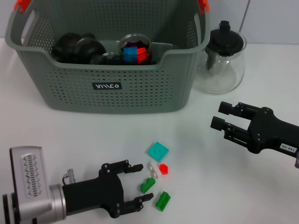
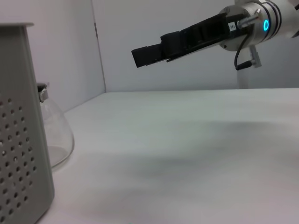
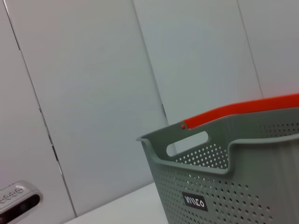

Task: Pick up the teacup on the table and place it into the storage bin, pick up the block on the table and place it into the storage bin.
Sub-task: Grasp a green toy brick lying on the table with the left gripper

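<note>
Left claw (image 1: 139,182): spread, empty, low over the counter (image 1: 243,186), just left of small green blocks (image 1: 154,193).
Right claw (image 1: 219,115): spread, empty, right of the storage bin (image 1: 112,88).

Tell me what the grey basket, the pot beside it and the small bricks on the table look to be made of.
Storage bin: matte grey moulded plastic, by its punched holes and thick rolled rim.
Teapot: clear glass with glints, apparently; the lid looks like black plastic.
Blocks: probably glossy hard plastic, bright solid colours, studded tops.
</note>
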`<state>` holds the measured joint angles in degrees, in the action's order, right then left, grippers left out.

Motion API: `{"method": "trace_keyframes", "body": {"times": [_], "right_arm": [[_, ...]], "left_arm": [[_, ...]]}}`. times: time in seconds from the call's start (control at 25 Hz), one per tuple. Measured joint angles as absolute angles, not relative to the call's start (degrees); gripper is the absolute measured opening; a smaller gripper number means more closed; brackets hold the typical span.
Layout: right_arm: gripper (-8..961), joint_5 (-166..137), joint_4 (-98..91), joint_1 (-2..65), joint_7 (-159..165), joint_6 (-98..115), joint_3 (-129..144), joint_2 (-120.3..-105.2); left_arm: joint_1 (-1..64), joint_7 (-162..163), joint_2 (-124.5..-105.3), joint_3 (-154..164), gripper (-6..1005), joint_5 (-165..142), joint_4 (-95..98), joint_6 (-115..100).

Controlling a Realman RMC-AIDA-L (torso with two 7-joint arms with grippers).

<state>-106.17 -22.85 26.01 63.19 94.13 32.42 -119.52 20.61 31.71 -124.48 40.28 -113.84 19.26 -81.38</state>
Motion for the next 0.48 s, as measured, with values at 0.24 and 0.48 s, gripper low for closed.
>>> {"method": "trace_keyframes", "body": {"times": [0.24, 0.48], "right_arm": [[558, -106.17, -22.85, 26.07, 63.19, 94.13, 32.42, -119.53], [558, -106.17, -22.85, 25.95, 63.19, 94.13, 32.13, -119.44]], "left_arm": [[21.62, 31.64, -124.54, 39.96, 684, -113.64, 18.15, -79.51], [21.75, 31.64, -124.54, 39.90, 684, -113.58, 17.87, -78.99]]}}
